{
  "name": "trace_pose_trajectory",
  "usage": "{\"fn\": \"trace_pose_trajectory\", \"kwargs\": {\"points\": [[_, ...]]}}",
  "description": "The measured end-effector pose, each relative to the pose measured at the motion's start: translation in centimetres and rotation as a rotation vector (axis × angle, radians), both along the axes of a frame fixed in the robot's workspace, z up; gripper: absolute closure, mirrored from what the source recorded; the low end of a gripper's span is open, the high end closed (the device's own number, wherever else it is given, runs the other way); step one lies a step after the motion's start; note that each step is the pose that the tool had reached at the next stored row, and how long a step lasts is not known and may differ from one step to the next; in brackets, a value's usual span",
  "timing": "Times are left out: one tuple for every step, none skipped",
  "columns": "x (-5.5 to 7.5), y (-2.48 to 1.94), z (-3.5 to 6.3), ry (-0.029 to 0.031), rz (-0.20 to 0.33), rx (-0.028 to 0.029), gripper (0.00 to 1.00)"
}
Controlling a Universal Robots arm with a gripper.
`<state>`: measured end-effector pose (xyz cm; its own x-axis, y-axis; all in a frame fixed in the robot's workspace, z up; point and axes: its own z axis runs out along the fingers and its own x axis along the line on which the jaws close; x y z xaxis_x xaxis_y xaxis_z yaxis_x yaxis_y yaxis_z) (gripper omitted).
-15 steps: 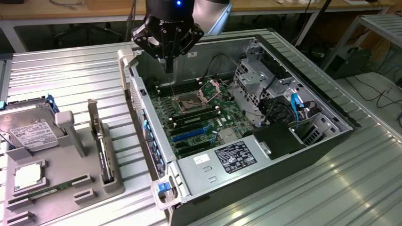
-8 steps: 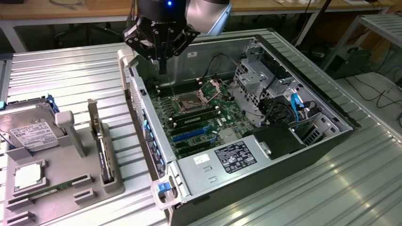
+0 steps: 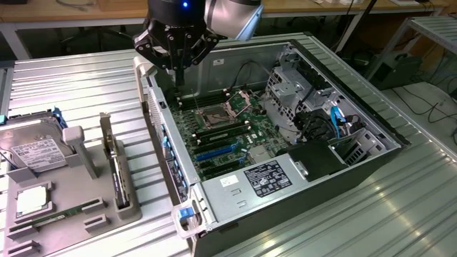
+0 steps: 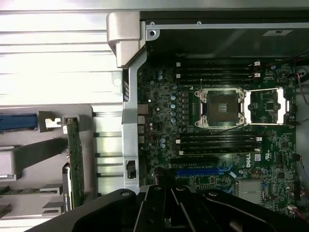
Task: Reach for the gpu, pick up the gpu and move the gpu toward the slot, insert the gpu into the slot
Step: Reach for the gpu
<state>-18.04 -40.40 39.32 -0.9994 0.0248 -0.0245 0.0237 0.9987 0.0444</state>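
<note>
From the exterior view, an open computer case lies on its side on a ribbed metal table. Inside it I can see a green motherboard with the CPU socket uncovered. The bright-blue slot sits among black slots, and nothing is plugged into it. A labelled power supply fills the near end of the case, and a metal drive cage sits along the side toward the exterior view's right.

The gripper hangs over the far corner of the case, above the board. Its fingers are pinched together with nothing between them.

Well apart, on the exterior view's left, a grey fixture holds the loose parts. The gpu stands on edge in its rack, and there is also a hard drive, a processor chip and a green memory stick.

In the wrist view, the gripper's dark body looms in the foreground. The slot lies on the motherboard close beyond it, next to a black slot, with the CPU socket between rows of memory slots. The gpu is outside the case wall, seated edge-on in the fixture and not touched by the gripper.
</note>
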Motion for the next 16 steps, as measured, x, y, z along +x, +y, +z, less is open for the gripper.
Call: {"fn": "trace_pose_trajectory", "kwargs": {"points": [[-0.1,-0.02,0.0,0.0,0.0,0.0,0.89],[-0.2,-0.03,0.0,0.0,0.0,-0.0001,0.89],[-0.3,-0.04,0.0,0.0,0.0,0.0,0.89],[-0.4,-0.05,0.0,0.0,0.0,0.0,0.89],[-0.6,-0.06,0.0,0.0,0.0,-0.0001,0.89],[-0.7,-0.08,0.0,0.0,0.0,-0.0001,0.89],[-0.8,-0.1,0.0,0.0,0.0,0.0,0.89],[-1.0,-0.13,0.0,0.0001,0.0,-0.0001,0.89],[-1.1,-0.15,0.0,0.0001,0.0,-0.0001,0.89],[-1.3,-0.18,0.0,0.0001,0.0,-0.0001,0.89],[-1.5,-0.21,0.0,0.0001,0.0,-0.0001,0.89],[-1.7,-0.23,0.0,0.0,0.0,0.0,0.89],[-1.9,-0.26,0.0,0.0,0.0,-0.0001,0.89],[-2.0,-0.28,0.0,0.0001,0.0,0.0,0.89],[-2.1,-0.3,0.0,0.0001,0.0,0.0,0.89],[-2.3,-0.32,0.0,0.0,0.0,0.0,0.89]]}}
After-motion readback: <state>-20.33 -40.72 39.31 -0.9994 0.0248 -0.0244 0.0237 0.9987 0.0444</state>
